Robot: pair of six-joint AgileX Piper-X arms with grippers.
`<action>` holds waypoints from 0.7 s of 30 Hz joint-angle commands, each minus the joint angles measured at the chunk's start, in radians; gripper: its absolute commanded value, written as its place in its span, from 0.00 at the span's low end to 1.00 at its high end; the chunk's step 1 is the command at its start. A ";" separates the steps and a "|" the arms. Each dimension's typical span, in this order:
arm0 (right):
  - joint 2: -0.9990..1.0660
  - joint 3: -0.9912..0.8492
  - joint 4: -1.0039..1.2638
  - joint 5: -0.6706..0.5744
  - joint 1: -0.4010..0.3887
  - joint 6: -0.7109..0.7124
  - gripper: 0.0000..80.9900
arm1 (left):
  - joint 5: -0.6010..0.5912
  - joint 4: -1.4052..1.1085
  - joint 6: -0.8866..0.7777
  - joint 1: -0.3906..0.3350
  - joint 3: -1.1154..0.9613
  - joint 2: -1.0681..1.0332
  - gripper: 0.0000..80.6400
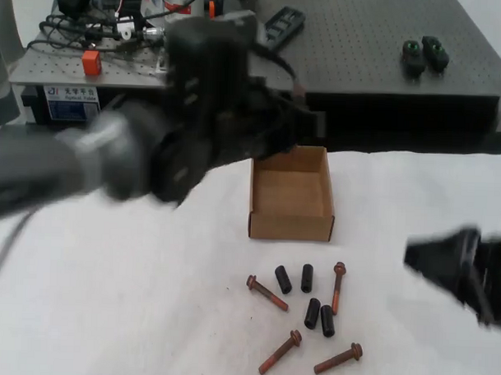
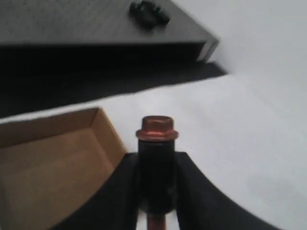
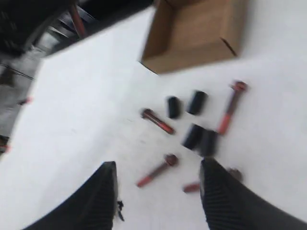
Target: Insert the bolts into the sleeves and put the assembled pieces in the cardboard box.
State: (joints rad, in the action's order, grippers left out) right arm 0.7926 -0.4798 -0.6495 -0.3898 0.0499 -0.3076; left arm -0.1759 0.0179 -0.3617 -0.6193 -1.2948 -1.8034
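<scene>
1 sleeved bolt (image 2: 156, 143) is grasped by the left hand (image 2: 156, 189), beside the cardboard box (image 2: 109, 139); the right hand (image 3: 158, 184), released, hangs above 4 bolts (image 3: 158, 120) and 4 sleeves (image 3: 196, 102).

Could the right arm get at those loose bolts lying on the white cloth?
Probably yes. The right arm hangs near the loose bolts with jaws open, nothing lying over them. The left arm, holding an assembled piece, is up by the cardboard box, out of the way. Black sleeves lie close by, though.
</scene>
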 commanded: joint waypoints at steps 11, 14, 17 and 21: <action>0.023 -0.004 -0.063 0.119 0.005 0.062 0.49 | -0.019 0.646 0.027 0.008 -0.853 -0.595 0.05; 0.023 -0.004 -0.051 0.139 0.005 0.057 0.49 | -0.019 0.651 0.022 0.006 -0.871 -0.630 0.16; 0.039 -0.004 -0.039 0.152 0.005 0.056 0.49 | -0.019 0.651 0.001 0.006 -0.868 -0.636 0.26; 0.131 -0.006 0.026 0.155 0.001 0.056 0.49 | -0.033 0.655 -0.005 0.006 -0.868 -0.633 0.28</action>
State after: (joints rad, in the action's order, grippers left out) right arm 0.9425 -0.4831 -0.6295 -0.2203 0.0447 -0.2573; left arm -0.1963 0.6782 -0.3569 -0.6115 -2.1486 -2.4515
